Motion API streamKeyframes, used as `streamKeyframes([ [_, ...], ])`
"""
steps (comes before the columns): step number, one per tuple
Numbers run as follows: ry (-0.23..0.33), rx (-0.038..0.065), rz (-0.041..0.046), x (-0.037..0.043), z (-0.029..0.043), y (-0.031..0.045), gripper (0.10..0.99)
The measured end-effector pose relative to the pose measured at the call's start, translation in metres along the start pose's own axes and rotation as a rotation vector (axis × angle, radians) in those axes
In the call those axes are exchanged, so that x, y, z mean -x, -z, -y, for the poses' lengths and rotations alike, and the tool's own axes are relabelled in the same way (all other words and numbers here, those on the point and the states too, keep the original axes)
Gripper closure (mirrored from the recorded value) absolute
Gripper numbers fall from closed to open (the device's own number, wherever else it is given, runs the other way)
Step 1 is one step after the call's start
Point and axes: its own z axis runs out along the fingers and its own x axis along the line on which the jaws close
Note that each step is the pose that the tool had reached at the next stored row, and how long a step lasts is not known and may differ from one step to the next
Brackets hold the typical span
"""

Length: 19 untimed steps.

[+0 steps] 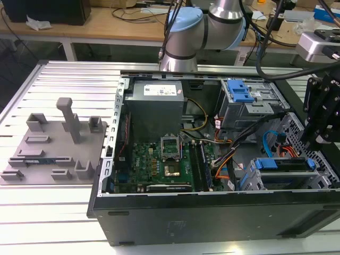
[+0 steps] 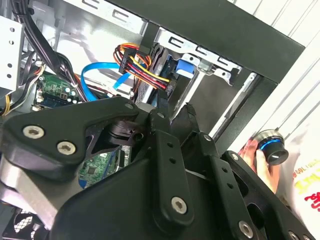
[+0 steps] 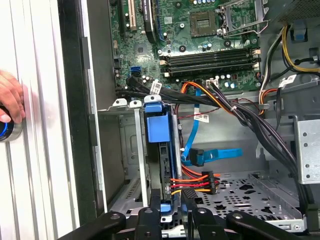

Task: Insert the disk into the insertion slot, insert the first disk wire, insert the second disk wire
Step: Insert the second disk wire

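The disk [image 3: 159, 165] sits on edge in its blue carrier, already pushed into the insertion slot [image 3: 129, 150] at the corner of the open computer case [image 1: 212, 212]; in the exterior view the blue carrier shows at the case's right end, below the taller bay with the blue latch [image 1: 240, 91]. So the first step looks done.

The work in hand is the wiring. A power plug with red, yellow and black wires [image 3: 192, 184] lies right against the rear edge of the disk, and the gripper [image 3: 177, 212] hangs just over that same spot. Whether the plug is fully seated or only resting at the socket I cannot tell from these angles, but the gripper's fingers are standing apart, not closed on it. A flat blue data cable [image 3: 212, 155] hangs loose beside the disk, its end not plugged in.

Seating either plug would call for a straight, square push into the disk's edge, with little room to spare.

A person's hand [image 3: 9, 97] rests on a round knob [image 2: 272, 147] outside the case.
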Motion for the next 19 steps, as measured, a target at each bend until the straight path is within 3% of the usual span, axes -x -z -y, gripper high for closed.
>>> streamKeyframes([
  [11,0.0,0.0,-0.0006,0.0019,-0.0001,0.0001,0.784],
  [12,0.0,0.001,-0.0133,0.0071,-0.0006,0.0006,0.784],
  [13,0.001,0.004,-0.0424,0.0144,-0.0013,0.0016,0.784],
  [14,0.001,0.008,-0.0653,0.0199,-0.0019,0.0021,0.784],
  [17,0.002,0.013,-0.1082,0.0343,-0.0034,0.0036,0.784],
  [19,0.002,0.012,-0.1223,0.042,-0.0055,0.0045,0.784],
])
